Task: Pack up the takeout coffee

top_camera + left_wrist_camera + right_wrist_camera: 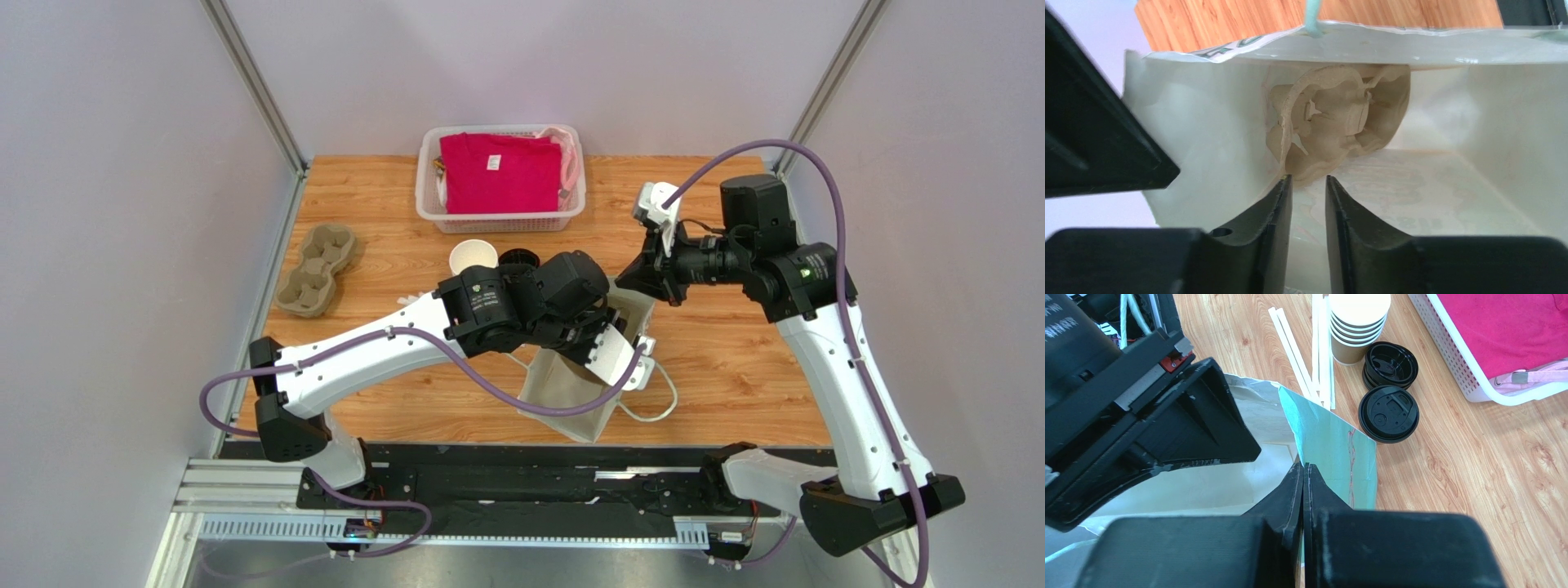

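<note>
A white paper bag [567,395] stands open at the table's middle. My left gripper [1308,179] reaches into the bag [1198,135], jaws slightly open with nothing between them. Its tips are just short of a tan pulp cup carrier [1333,122] leaning on the bag's far wall. My right gripper [1303,467] is shut on the bag's teal rim [1333,447] and holds it up. A single round black lid [1389,413] sits beside the bag. I cannot tell whether this is the takeout coffee, since no cup body shows under it.
A stack of nested paper cups [1357,324], a pile of black lids [1390,364] and white stir sticks [1303,361] lie behind the bag. A white basket with red cloth [501,178] sits at the back. Another pulp carrier [317,267] lies at the left edge.
</note>
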Available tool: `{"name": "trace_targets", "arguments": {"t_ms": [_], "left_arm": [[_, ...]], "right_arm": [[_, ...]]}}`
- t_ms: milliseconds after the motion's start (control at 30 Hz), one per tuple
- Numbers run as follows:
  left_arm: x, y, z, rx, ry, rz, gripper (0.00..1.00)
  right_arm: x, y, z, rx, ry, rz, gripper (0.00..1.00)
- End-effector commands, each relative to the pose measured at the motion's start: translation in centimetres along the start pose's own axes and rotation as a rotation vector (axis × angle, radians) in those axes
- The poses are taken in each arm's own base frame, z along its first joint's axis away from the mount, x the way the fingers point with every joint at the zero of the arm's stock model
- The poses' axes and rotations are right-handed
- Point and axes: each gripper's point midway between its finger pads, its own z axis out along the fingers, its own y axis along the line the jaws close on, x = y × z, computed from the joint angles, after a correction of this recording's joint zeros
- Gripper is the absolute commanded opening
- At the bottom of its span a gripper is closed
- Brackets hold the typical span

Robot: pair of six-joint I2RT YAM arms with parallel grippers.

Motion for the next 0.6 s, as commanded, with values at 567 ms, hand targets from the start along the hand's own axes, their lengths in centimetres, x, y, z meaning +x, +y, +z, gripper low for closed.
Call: {"name": "trace_targets", "arguments": {"t_ms": [567], "left_arm": [[0.4,2.2,4.2,-0.047,-0.026,0.076,0.51]], "right_arm": [[-1.9,1.5,-0.9,-0.032,-0.053,-0.071,0.0]]}}
